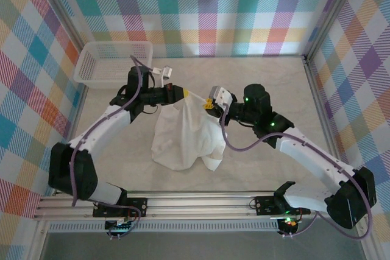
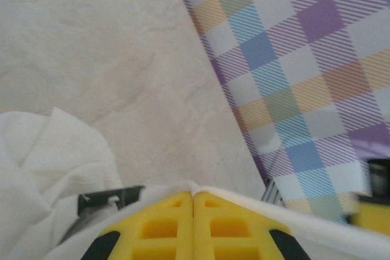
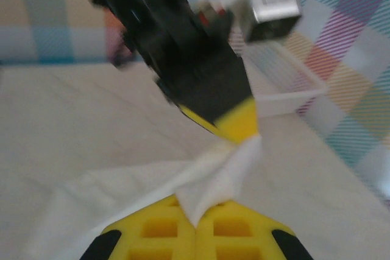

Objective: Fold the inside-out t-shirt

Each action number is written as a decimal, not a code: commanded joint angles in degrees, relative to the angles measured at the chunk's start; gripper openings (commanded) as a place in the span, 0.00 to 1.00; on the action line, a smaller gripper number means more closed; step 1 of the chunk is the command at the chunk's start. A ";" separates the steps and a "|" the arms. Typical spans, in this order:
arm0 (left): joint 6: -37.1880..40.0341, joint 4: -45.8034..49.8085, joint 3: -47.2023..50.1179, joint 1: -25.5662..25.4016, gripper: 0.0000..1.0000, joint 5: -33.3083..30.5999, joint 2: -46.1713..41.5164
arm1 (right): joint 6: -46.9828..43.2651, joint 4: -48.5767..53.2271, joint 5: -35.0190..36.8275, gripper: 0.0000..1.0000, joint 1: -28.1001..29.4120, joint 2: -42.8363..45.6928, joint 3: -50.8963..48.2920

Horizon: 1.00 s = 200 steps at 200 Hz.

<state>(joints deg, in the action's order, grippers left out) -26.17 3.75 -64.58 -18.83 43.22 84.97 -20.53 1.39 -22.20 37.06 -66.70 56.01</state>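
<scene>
Closest to the lens in the right wrist view: yellow fingertips of the right gripper (image 3: 195, 214), pressed together on a pointed white tip of the inside-out t-shirt (image 3: 183, 181). Just beyond, the yellow tip of the left gripper (image 3: 241, 123), likewise closed on the same cloth edge, with the fabric drawn as a short band between the two. From the left wrist camera, much the same: yellow pads meeting flush, a thin white edge of cloth lying across their tips, more shirt bunched at the lower left.

Seen from above, shirt gathered in the middle of the table (image 1: 274, 83), upper edge lifted and pinched at two points close together, left gripper on the left corner, right gripper just to the right of it. Below that edge, hanging toward the near side as a crumpled, sack-shaped mass, lower folds resting on the tabletop. Plain white, slightly shiny.

Further out, white mesh basket (image 1: 113, 62) in the far left corner, well apart from the shirt. Pale marbled tabletop all round. Pastel plaid walls (image 1: 207, 10) on the left, far and right sides. Along the near edge, metal rail (image 1: 201, 202) carrying both arm bases.
</scene>
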 commanded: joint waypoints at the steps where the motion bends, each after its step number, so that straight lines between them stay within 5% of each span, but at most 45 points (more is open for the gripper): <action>1: 2.90 -2.99 -2.05 1.37 0.07 0.87 4.86 | 16.81 10.17 -9.28 0.00 -0.47 -1.81 3.71; 37: 5.22 -6.02 1.16 1.16 0.26 0.27 2.27 | 26.44 12.53 -7.72 0.00 -2.17 -7.26 7.36; 66: 10.29 1.73 6.48 -0.11 0.32 -9.58 -10.19 | 28.94 13.98 -9.48 0.00 -3.84 -10.90 9.82; 99: 17.79 11.45 9.11 -10.75 0.37 -26.19 -22.26 | 30.01 14.85 -10.09 0.00 -3.94 -12.98 11.74; 130: 19.72 15.32 7.14 -20.03 0.37 -39.22 -19.70 | 30.88 14.60 -11.55 0.00 -3.95 -13.11 12.36; 174: 13.17 8.10 5.32 -20.13 0.37 -35.17 -9.14 | 32.22 14.24 -12.36 0.00 -3.97 -12.42 12.37; 200: 16.76 1.85 7.25 -20.95 0.74 -25.66 -7.07 | 32.01 14.18 -12.16 0.00 -3.92 -12.18 12.37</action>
<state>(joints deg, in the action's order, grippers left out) -11.35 13.23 -58.22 -38.85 10.68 78.17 10.79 15.55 -32.64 33.01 -79.79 66.65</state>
